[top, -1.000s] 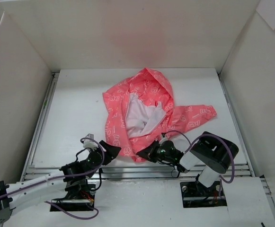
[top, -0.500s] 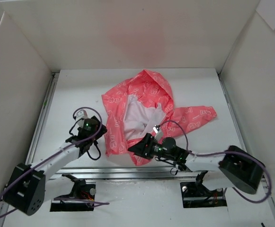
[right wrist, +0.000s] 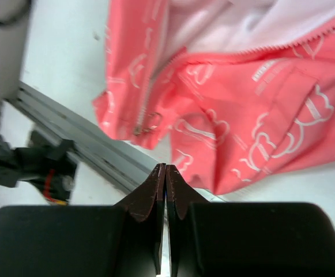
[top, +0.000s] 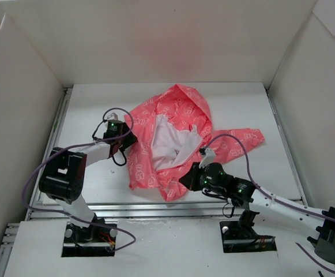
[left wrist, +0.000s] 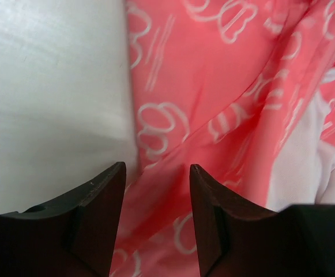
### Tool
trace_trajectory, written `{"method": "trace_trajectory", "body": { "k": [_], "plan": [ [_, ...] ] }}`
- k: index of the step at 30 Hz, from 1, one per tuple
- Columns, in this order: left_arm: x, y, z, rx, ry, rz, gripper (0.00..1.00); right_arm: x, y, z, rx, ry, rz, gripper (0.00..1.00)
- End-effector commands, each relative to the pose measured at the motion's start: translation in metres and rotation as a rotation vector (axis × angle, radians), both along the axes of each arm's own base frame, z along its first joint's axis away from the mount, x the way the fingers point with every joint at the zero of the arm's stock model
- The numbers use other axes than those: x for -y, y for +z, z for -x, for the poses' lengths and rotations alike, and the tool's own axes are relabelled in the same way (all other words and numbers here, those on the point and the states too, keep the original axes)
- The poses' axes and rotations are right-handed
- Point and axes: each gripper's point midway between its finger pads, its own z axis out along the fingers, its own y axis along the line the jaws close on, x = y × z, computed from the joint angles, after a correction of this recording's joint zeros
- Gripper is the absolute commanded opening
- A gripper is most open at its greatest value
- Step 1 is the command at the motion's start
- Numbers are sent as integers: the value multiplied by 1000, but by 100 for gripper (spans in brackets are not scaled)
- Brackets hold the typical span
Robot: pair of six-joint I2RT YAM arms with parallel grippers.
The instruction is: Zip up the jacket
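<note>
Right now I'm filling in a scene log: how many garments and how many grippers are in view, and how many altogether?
jacket: 1
grippers: 2 (left gripper, right gripper)
Total: 3

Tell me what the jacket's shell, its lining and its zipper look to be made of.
Jacket shell: thin coral-pink woven synthetic, probably nylon or polyester; it creases sharply and shines faintly. Lining: white, matte, softer cloth, fibre unclear. Zipper: small pale teeth, likely plastic; the pull glints like metal.
</note>
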Motion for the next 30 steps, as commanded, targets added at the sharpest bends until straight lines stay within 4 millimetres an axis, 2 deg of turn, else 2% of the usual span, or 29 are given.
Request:
{"method": "trace_trajectory", "body": {
  "k": [1,2,3,5,6,7,8,9,10,11,12,13,14,15,16,17,18,19,20,21,22,23,24,25,27,28,30],
  "plan": [
    [15,84,-64,225,-33,30,43,-1,-7,-9,38,12,94,0],
    [9,93,-70,239,-8,5,43,-2,-7,-9,39,17,99,0],
    [6,114,-70,275,6,2,42,-4,-5,-11,44,17,97,0],
    [-5,130,-60,309,31,-30,43,-1,-5,-15,62,0,116,2],
    [-3,161,-44,375,30,-22,43,2,-5,-17,71,-13,124,9],
    [-9,146,-23,343,38,-62,43,8,-5,-20,85,-39,143,19],
    [-14,145,-8,350,67,-98,44,11,-3,-23,99,-52,148,36],
    [0,166,18,406,32,-74,44,12,-1,-25,113,-62,149,44],
    [1,139,44,351,3,-90,44,13,1,-27,131,-65,155,51],
    [8,132,61,333,-16,-72,44,12,-1,-27,132,-48,162,60],
    [14,146,81,368,-30,-28,43,7,5,-28,139,-30,156,62],
    [28,117,114,286,-106,-41,42,5,-3,-29,131,-11,187,63],
    [34,110,130,256,-101,-1,38,0,-4,-26,121,20,187,62],
    [39,116,147,261,-117,47,35,-4,-3,-27,120,29,187,55],
    [42,97,166,204,-141,45,31,-7,-7,-26,114,50,193,38],
    [54,93,186,183,-188,58,20,-8,-7,-28,113,47,191,3],
    [60,95,199,156,-166,117,9,-8,-6,-29,116,45,189,0],
    [62,86,211,125,-175,119,3,-8,-6,-30,121,38,189,0],
    [74,84,228,116,-221,129,0,-6,-7,-31,123,30,188,0],
    [80,83,236,86,-196,175,0,-5,-5,-32,127,19,181,0],
    [84,81,243,72,-198,181,1,-5,-3,-32,133,17,174,0],
    [92,77,252,75,-218,167,13,-4,-2,-31,134,17,174,0],
    [97,77,254,60,-198,186,22,-4,-2,-30,129,13,168,5],
    [100,78,255,55,-190,186,40,-5,-1,-30,130,15,157,21],
    [107,71,259,39,-186,166,47,-6,-2,-29,121,21,155,32],
    [109,72,257,30,-151,192,55,-6,-3,-29,122,24,153,37],
    [114,69,252,43,-138,197,62,-6,-7,-28,116,22,158,36]
  ]
}}
